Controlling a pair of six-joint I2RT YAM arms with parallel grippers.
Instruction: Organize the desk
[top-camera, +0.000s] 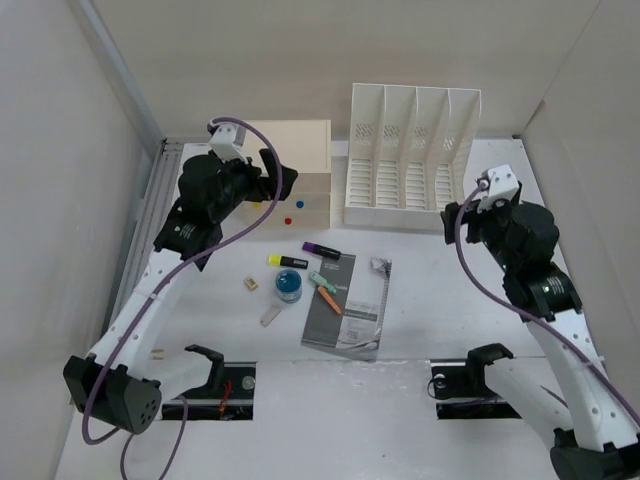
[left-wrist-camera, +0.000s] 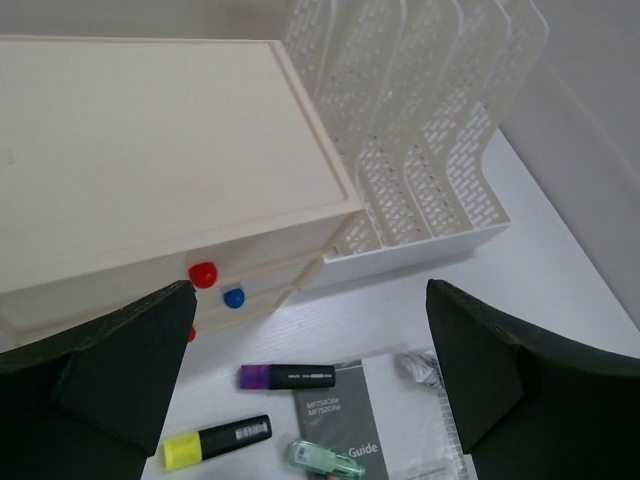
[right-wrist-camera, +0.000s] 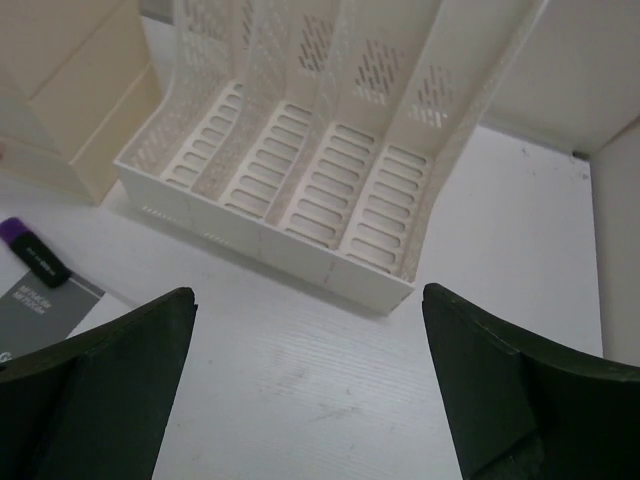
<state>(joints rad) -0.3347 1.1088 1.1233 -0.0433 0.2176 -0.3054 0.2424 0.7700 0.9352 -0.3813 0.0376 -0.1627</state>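
Overhead, the bench (top-camera: 450, 300) fills the view as a matte white surface, with its grey rail (top-camera: 148, 215) along the 9 o'clock edge. Toward 12 o'clock stands a cream drawer box (top-camera: 295, 140). Just beside it, at its 3 o'clock side, is a white slotted file rack (top-camera: 410, 150). The box front faces 6 o'clock and carries a red knob (top-camera: 287, 221) and a blue knob (top-camera: 299, 204).

At the centre lies a grey booklet (top-camera: 350, 310). A purple highlighter (top-camera: 322, 250) rests at its 12 o'clock edge, and an orange marker (top-camera: 328, 300) lies across its 9 o'clock edge. A yellow highlighter (top-camera: 288, 261) and a round blue object (top-camera: 290, 287) sit on the bench at 9 o'clock of the booklet, close together.

The left tool (left-wrist-camera: 308, 300) hangs above the front of the drawer box at 10 o'clock of the scene. Its fingers are spread wide with nothing between them. The right tool (right-wrist-camera: 308, 295) hangs at 3 o'clock, near the 4 o'clock corner of the rack. It is likewise spread wide and carries nothing.
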